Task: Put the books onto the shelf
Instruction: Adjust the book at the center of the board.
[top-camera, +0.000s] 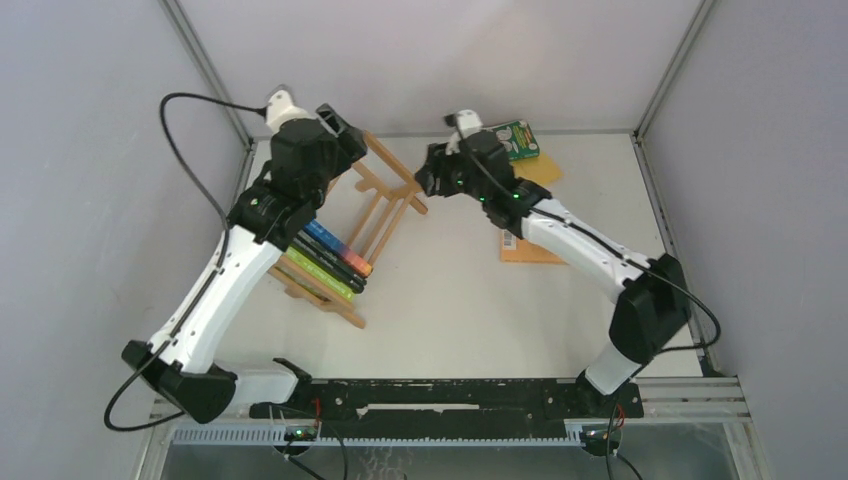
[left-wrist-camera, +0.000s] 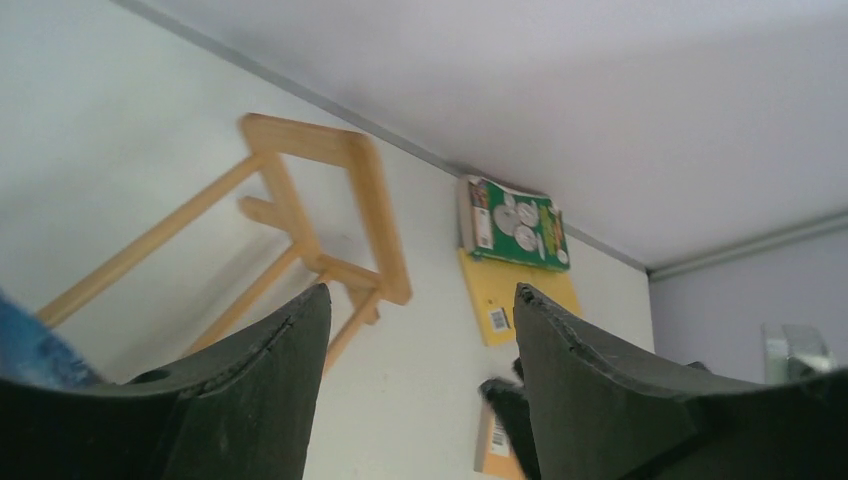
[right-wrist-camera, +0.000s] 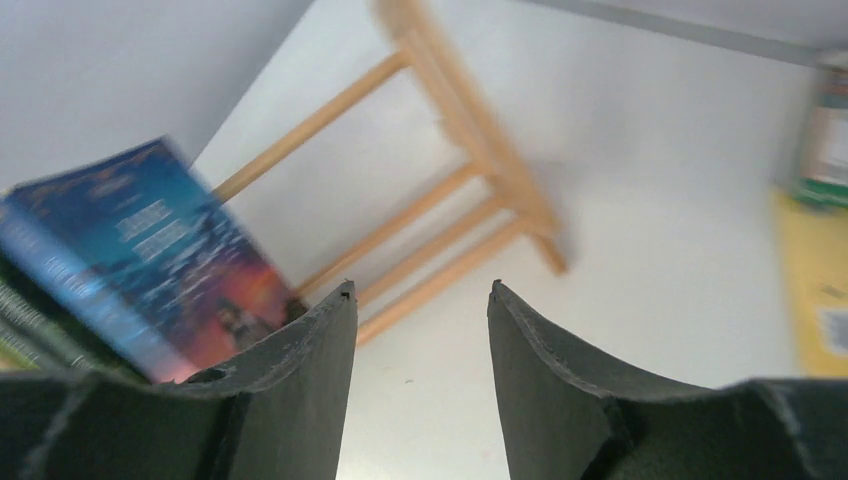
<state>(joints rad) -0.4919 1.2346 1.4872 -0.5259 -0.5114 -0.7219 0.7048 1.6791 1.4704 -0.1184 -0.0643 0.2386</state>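
White table: shelf near left wall, books filling its near end.

A white table forms the base of a small booth. 3 plain pale grey walls close it in: the back wall, the left wall and the right wall. 2 metal posts stand at the back corners, the left post and the right post. A black rail runs along the table's near edge, with a grey slotted strip just below it. The light is soft and even.
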